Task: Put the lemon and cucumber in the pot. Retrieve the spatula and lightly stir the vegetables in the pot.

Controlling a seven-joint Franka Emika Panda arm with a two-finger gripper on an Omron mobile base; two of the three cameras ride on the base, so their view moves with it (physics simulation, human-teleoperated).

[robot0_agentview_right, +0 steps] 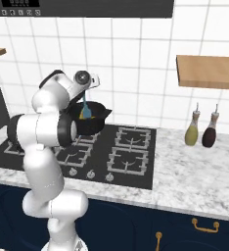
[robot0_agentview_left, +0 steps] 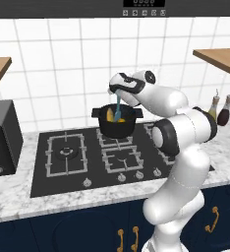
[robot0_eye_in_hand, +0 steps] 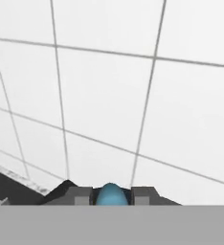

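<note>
At the front, blue cabinet doors with brass handles (robot0_agentview_left: 121, 239) are seen under a marble counter (robot0_agentview_left: 9, 202). A black hob (robot0_agentview_left: 68, 165) is set into the counter, and the pot (robot0_agentview_left: 116, 125) is stood on a rear burner. Yellow pieces are seen inside the pot in the left base view: the cucumber (robot0_agentview_left: 109, 114) at the left, and an orange-yellow bit that may be the lemon (robot0_agentview_left: 121, 119) beside the blade, though the two cannot be told apart with certainty. The spatula (robot0_agentview_left: 117, 109) is held upright over the pot, its blade dipped down among the pieces. The gripper (robot0_agentview_left: 115, 92) is closed on the spatula's handle end, whose rounded blue tip is seen clamped between the fingers (robot0_eye_in_hand: 80, 195) in the hand view. Farther right, two bottles (robot0_agentview_right: 201, 130) are stood near the tiled wall (robot0_eye_in_hand: 133, 86), and wooden shelves (robot0_agentview_right: 207, 71) are fixed above.
</note>
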